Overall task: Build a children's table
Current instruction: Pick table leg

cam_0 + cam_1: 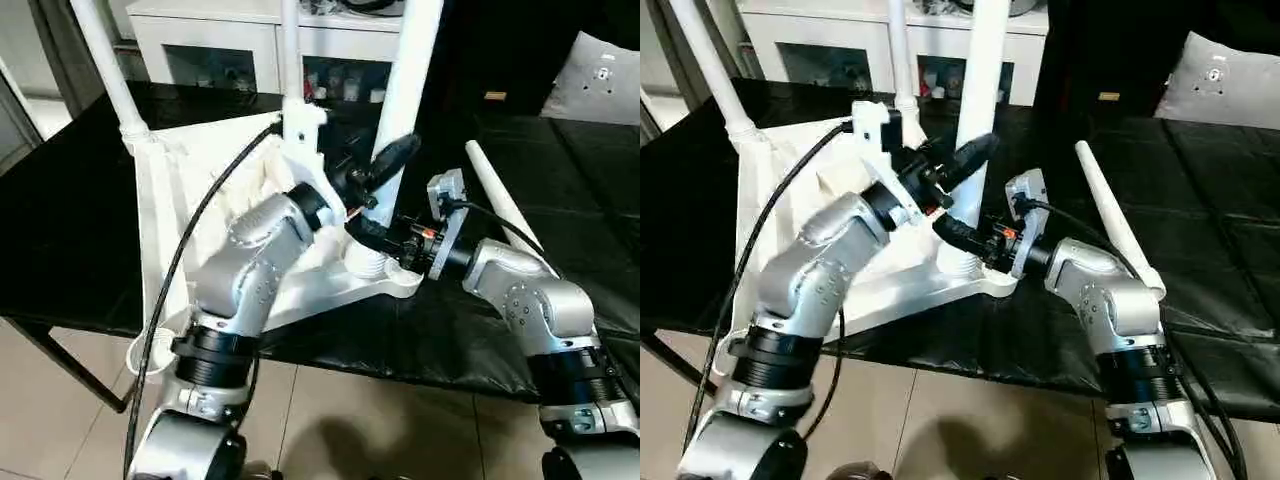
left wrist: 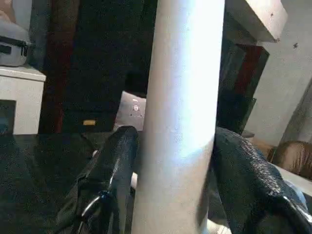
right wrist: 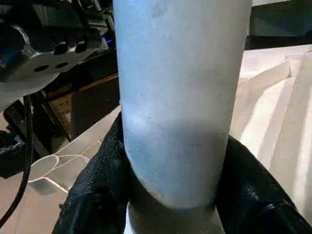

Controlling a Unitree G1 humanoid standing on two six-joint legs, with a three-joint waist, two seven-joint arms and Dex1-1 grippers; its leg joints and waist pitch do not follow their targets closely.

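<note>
Silver forearms [image 1: 250,270] before upright leg [image 1: 405,90]

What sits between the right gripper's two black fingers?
The base of a standing white tapered tube leg, fingers pressed against both sides, in the right wrist view.

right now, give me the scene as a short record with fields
table top: white, upside down on the black worktable, ribbed underside facing up
legs standing: three, in corner sockets
near leg: upright in the near corner socket
spare leg: lying loose on the worktable at the right
left hand: fingers either side of the near leg, higher up
right hand: fingers around the same leg just above the socket
</note>
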